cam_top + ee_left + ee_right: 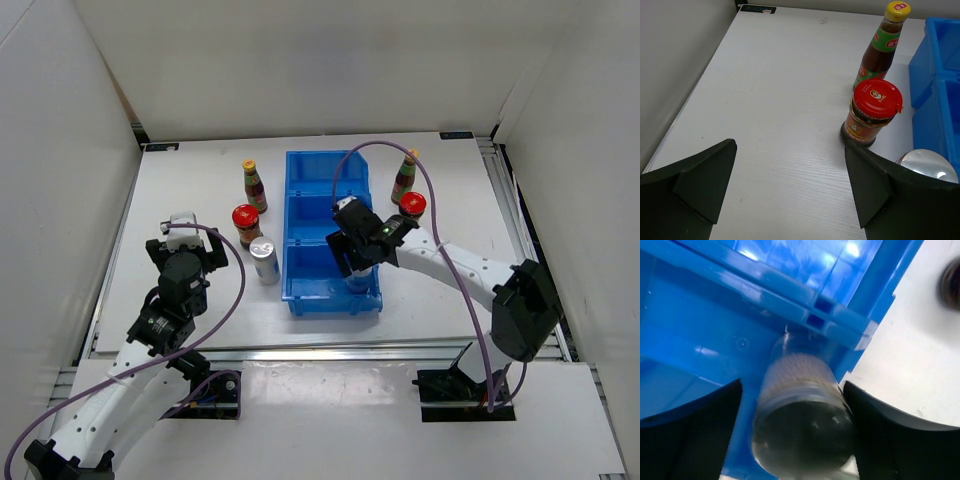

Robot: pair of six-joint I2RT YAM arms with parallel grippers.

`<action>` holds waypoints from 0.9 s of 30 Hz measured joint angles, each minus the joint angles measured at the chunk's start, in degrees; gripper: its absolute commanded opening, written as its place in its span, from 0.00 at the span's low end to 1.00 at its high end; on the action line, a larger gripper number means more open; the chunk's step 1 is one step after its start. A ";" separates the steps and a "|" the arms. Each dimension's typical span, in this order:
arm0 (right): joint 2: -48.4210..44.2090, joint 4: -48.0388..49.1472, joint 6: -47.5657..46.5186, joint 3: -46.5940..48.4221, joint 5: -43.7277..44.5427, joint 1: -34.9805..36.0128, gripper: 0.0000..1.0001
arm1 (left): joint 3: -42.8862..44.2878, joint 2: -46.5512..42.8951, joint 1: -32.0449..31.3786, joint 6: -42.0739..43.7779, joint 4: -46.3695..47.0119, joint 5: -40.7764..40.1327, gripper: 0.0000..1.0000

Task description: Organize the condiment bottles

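Across the white counter [200, 170] the biggest thing is the blue bin [315, 215], three compartments in a row running away from the arms. Over its nearest compartment the right jaws reach down, spread to either side of the binned silver cylinder [800, 405], which stands inside against the bin's right wall. A strip of blue shows between one finger [695, 435] and the cylinder, while the other finger sits close against it – whether it touches cannot be told. The left jaws hang spread wide over bare counter on the bin's left, their fingers [695, 182] gripping nothing. Beyond them three containers stand upright in a line beside the bin's left wall. Farthest is the left slim bottle [254, 186], dark with a yellow cap; just nearer is the left jar [246, 224], squat with a red lid; nearest is the loose silver cylinder [264, 260], close to the bin. On the bin's right side the right slim bottle [405, 178] stands upright on the counter, and the right jar [412, 206] – also red-lidded – is just in front of it.
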 measured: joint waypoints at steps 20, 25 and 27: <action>-17.84 -0.44 4.55 0.55 16.04 0.09 0.99 | 0.35 3.08 0.00 1.03 -1.16 4.37 1.00; -32.96 -1.44 10.62 -1.01 25.31 0.02 0.99 | 4.35 5.68 0.00 -0.48 -5.38 7.30 1.00; -37.70 -1.81 12.92 -3.15 26.91 0.04 0.99 | 6.99 6.69 0.00 -0.94 -6.32 9.42 1.00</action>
